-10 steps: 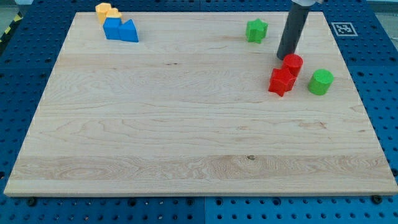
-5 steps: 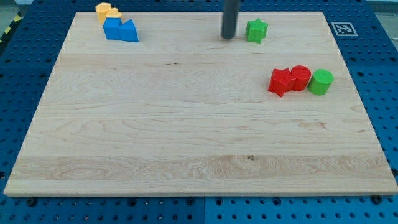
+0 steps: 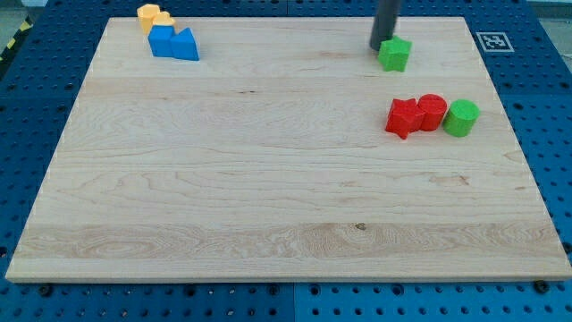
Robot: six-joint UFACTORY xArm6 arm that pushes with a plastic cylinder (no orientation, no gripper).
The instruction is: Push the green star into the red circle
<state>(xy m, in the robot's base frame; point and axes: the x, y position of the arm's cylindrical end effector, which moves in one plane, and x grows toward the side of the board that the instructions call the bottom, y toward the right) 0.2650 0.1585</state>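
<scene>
My tip (image 3: 381, 46), a bare end effector grasping nothing, touches the green star (image 3: 394, 55); open board lies toward the red circle (image 3: 433, 111).

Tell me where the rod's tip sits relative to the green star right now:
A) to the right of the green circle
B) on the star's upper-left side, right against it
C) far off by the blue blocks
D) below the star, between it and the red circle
B: my tip is at the upper-left edge of the green star, which lies above the red circle.
</scene>
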